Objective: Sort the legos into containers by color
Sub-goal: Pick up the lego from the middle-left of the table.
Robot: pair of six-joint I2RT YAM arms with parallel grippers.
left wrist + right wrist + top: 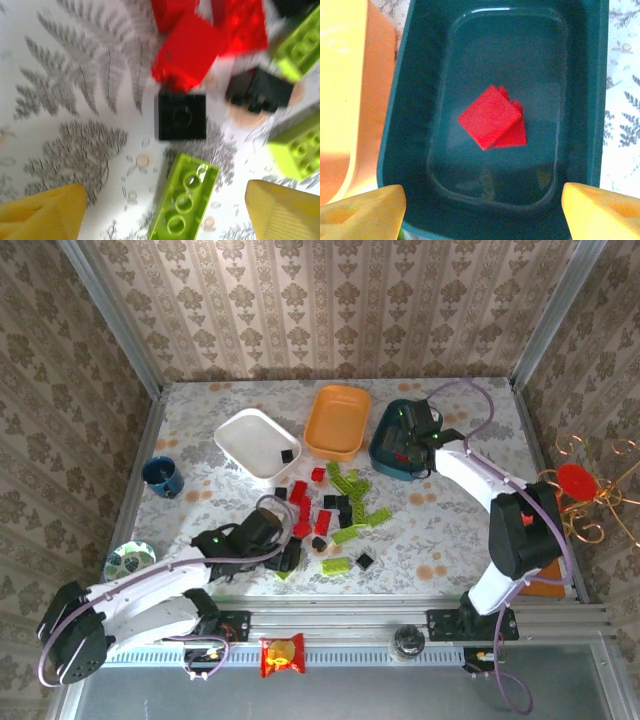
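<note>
Early stage: red brick [490,117] in teal tray [400,125], black brick [286,454] in white tray [240,435]; unsorted pile [340,506] at bench [460,520] centre. Left gripper [162,200], right gripper [481,200] spread.

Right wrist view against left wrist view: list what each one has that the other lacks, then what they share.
Right wrist, not left: the teal tray with one red brick lying inside, and the orange tray beside it. Left wrist, not right: loose bricks on the table, namely a black square brick, a long lime green brick lying untouched between the left fingers, and red bricks beyond. Shared: yellow fingers spread apart with nothing gripped, the right fingers included, and the fern-patterned table surface.
</note>
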